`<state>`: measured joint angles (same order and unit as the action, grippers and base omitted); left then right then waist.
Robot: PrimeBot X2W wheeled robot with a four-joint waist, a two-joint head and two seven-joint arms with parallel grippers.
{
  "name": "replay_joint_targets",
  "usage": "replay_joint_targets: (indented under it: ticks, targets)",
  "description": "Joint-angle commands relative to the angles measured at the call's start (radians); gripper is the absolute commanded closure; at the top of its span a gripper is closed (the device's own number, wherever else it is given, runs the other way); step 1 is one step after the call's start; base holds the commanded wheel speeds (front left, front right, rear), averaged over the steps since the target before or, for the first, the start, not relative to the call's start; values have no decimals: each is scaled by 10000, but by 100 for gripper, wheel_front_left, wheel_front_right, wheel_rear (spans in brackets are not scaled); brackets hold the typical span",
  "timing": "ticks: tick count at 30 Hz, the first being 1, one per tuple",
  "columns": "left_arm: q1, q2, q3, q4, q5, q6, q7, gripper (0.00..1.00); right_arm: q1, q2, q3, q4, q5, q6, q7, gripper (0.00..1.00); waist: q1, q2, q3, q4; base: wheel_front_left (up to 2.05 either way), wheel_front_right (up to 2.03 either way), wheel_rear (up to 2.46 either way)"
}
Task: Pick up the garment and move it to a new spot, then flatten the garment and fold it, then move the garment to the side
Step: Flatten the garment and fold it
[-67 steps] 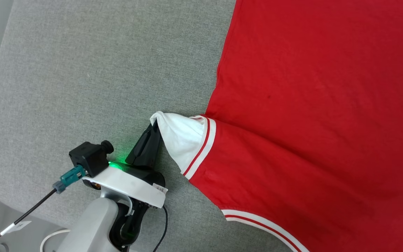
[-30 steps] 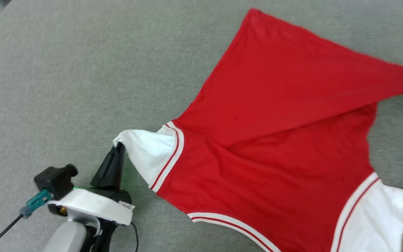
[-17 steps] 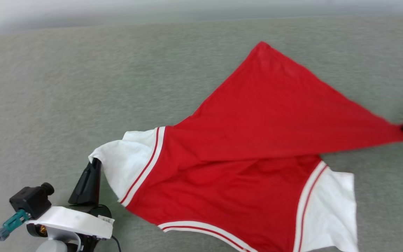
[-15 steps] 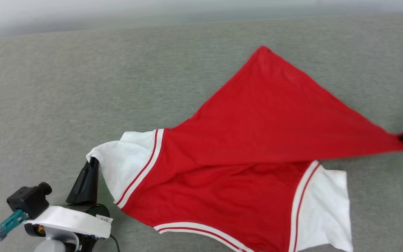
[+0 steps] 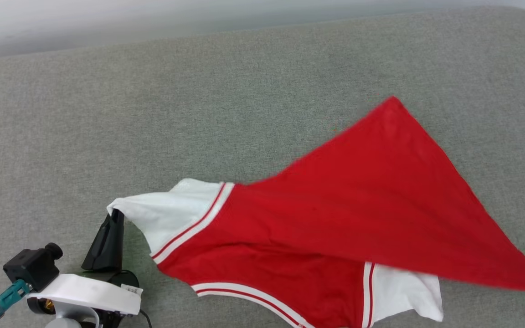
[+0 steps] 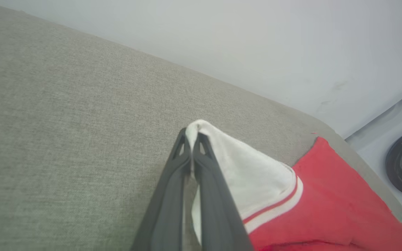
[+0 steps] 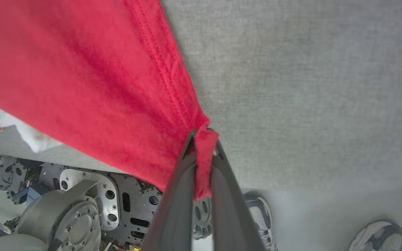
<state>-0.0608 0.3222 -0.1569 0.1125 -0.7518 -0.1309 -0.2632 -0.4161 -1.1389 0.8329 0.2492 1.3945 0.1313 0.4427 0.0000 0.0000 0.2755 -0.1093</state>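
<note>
Garment (image 5: 335, 218) soft matt knit; couch (image 5: 153, 114) coarse grey weave.

left gripper (image 6: 191, 139) pinching garment (image 6: 253, 181) sleeve

No readable text, small white sticker (image 5: 131, 289) at the base of the left gripper (image 5: 115, 213), print too small to read
</note>
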Motion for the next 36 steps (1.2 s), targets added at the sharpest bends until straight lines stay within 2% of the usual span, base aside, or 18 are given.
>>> replay_joint_targets:
  ticks: [1,3,5,6,7,10,12,15,18,21,23,27,31,36]
  targets:
    - [147,-33,67,-24,18,6,-19,100,448,-350,-121,-16,-473,-14,-119,100,0,0,14,-36,0,0,0]
    - [128,-91,108,-2,33,6,-19,100,956,20,-325,-169,-311,-9,-28,100,0,0,38,-67,0,0,0]
    - [91,-64,13,70,59,6,-21,100,1109,131,-677,-319,-601,-9,-83,100,0,0,49,-47,0,0,0]
    - [57,-86,-43,91,56,6,-19,100,1110,219,-946,-424,-647,-9,-167,54,0,0,48,-44,0,0,0]
    - [15,-96,-88,100,51,6,-19,100,1189,352,-1137,-574,-627,-9,-102,0,0,0,37,-30,0,0,0]
    - [-60,-65,-146,128,19,6,-19,100,1282,319,-1994,-908,-728,-11,77,0,0,0,0,36,0,0,0]
    - [-58,-46,-192,147,-4,6,-19,100,1083,170,-2672,-1127,-991,-9,255,0,0,0,-28,109,0,0,0]
    - [-65,-51,-288,197,-24,6,-19,100,646,273,-3681,-1347,-1578,-8,691,0,0,0,-100,255,0,0,0]
    - [-142,-78,-417,242,-62,6,-21,100,98,968,-4433,-1402,-2488,-8,1418,0,0,0,-135,449,0,0,0]
    - [-237,-81,-555,294,-76,6,-19,100,-597,2325,-4912,-1159,-3431,-9,2251,0,0,0,-110,641,0,0,0]
    - [-366,-95,-677,310,-60,6,-21,100,-1166,3053,-5067,-793,-4560,-11,2682,0,0,0,-42,797,0,0,0]
    - [-642,-131,-990,436,-13,6,-21,100,-1965,4725,-5269,330,-5973,-8,3344,0,0,0,86,1146,0,0,0]
    - [-840,-181,-1177,576,-6,6,-21,100,-2652,5743,-5268,1692,-6862,-9,3230,0,0,0,179,1372,0,0,0]
    - [-968,-237,-1377,722,-36,6,-21,100,-3384,6303,-4891,3286,-7513,-9,2879,0,0,0,227,1592,0,0,0]
